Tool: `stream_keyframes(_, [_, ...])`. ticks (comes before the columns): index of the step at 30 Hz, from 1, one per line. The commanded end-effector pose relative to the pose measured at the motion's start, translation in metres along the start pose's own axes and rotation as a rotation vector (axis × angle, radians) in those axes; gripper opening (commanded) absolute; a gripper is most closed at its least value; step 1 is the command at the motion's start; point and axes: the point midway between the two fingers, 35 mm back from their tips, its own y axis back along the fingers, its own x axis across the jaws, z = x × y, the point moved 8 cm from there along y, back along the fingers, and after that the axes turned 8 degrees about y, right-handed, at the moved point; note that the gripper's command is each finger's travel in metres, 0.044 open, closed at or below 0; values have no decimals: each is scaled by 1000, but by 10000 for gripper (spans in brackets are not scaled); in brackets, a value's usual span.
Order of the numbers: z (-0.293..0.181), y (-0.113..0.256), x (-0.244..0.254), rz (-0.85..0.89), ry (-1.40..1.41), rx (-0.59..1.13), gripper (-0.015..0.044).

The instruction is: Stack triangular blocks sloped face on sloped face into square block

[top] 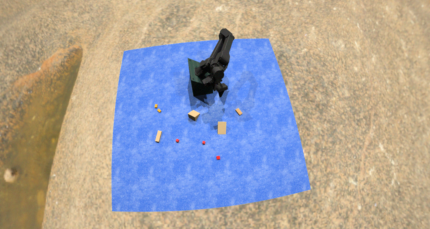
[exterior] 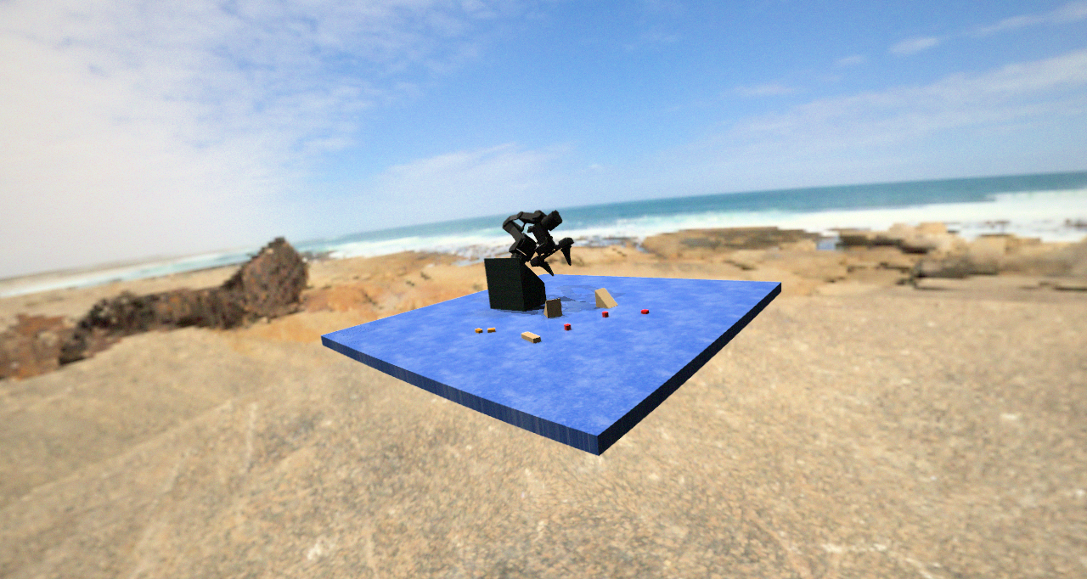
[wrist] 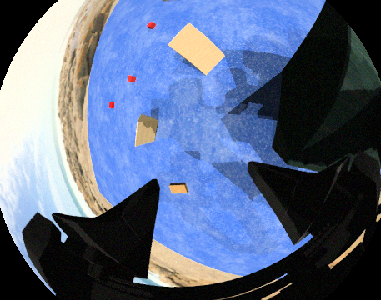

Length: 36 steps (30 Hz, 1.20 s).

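Observation:
One triangular block (top: 194, 113) (exterior: 552, 308) (wrist: 197, 48) stands on the blue table in front of the robot's base, its broad light face turned upward. The other triangular block (top: 221, 128) (exterior: 605, 299) (wrist: 146, 132) stands apart from it, farther from the base; the exterior view shows its wedge profile and a slope falling to the right. My gripper (top: 214, 90) (exterior: 560, 268) (wrist: 204, 175) is open and empty, its fingers wide apart, well above the table and near the base. It touches neither block. Which face the first block rests on is hard to tell.
A small tan block (top: 238, 111) (wrist: 178, 188) lies beyond the second block. A long tan block (top: 158, 136) (exterior: 530, 337), two orange pieces (top: 156, 105) (top: 159, 110) and three red cubes (top: 177, 140) (top: 203, 142) (top: 218, 157) lie on the table (top: 255, 173). The dark base (exterior: 515, 285) stands behind.

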Motion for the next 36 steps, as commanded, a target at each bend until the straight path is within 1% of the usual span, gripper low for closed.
stream_keyframes(1, [0, 0, 1, -3, 7, 1, 426])
stream_keyframes(2, [0, 1, 5, -11, 26, 4, 440])
stream_keyframes(8, [1, 5, 53, -110, 261, 53, 440])
stream_keyframes(13, [10, -6, 94, -179, 464, 113, 440])
stream_keyframes(17, [23, -23, 125, -224, 624, 172, 440])
stream_keyframes(21, [38, -47, 152, -261, 782, 239, 440])
stream_keyframes(29, [77, -112, 187, -297, 1075, 392, 440])
stream_keyframes(31, [80, -118, 189, -298, 1099, 406, 440])
stream_keyframes(36, [80, -118, 189, -298, 1099, 406, 440])
